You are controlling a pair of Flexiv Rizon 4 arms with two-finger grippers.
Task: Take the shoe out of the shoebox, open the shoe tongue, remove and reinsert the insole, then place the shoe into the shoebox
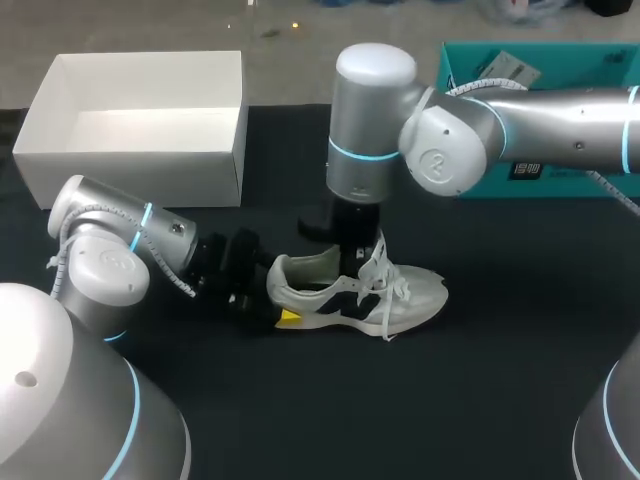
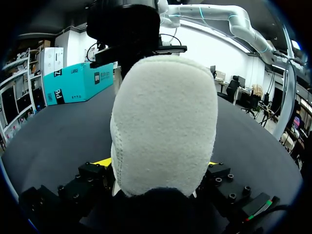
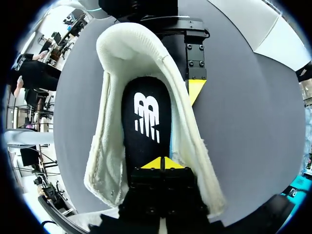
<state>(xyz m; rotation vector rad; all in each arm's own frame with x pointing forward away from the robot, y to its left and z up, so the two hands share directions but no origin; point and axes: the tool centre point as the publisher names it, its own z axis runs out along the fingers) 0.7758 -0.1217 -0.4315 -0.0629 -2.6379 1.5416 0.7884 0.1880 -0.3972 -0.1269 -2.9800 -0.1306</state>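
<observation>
A white sneaker (image 1: 400,295) with dark side marks lies upright on the black table, toe to the right, laces loose. My left gripper (image 1: 275,292) reaches in low from the left and is shut on the shoe's heel (image 2: 165,122), a yellow tip showing on each side. My right gripper (image 1: 358,262) comes straight down into the shoe's opening. In the right wrist view it (image 3: 162,163) is shut, tips together on the black insole (image 3: 146,112), which lies flat inside. One of the left gripper's fingers (image 3: 195,90) runs along the shoe's outer side.
An open white shoebox (image 1: 140,130) stands at the back left, nothing visible inside. A teal box (image 1: 560,60) sits at the back right behind my right arm. Bare black table lies in front of the shoe.
</observation>
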